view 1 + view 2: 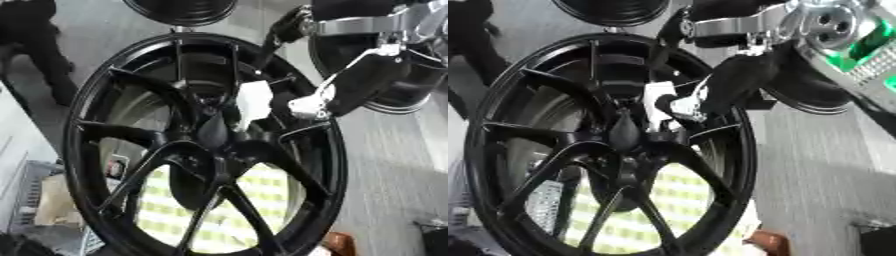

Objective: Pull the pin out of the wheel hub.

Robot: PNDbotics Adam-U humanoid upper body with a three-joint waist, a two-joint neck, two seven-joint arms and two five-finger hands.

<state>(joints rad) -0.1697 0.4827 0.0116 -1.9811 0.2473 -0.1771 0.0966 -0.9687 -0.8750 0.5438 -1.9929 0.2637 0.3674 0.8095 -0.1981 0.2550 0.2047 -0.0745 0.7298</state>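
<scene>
White pin [254, 102] sits right of the dark cone at the centre of the black wheel hub [210, 145], just above the spoke junction. Right robot hand [313, 106] comes in from upper right, arm angled down-left, white fingertips just beside the pin's right edge; can't tell if they're closed on it.

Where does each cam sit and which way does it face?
Left eye view: in the head, left eye, facing the black wheel lying flat; the right arm comes in from the upper right, right hand by the white pin near the hub.
Right eye view: in the head, right eye, same aim; the wheel sits further left, and more of the right arm's silver joint shows.
Shared: wheel, pin, right hand, second wheel behind. The left hand shows in neither.
</scene>
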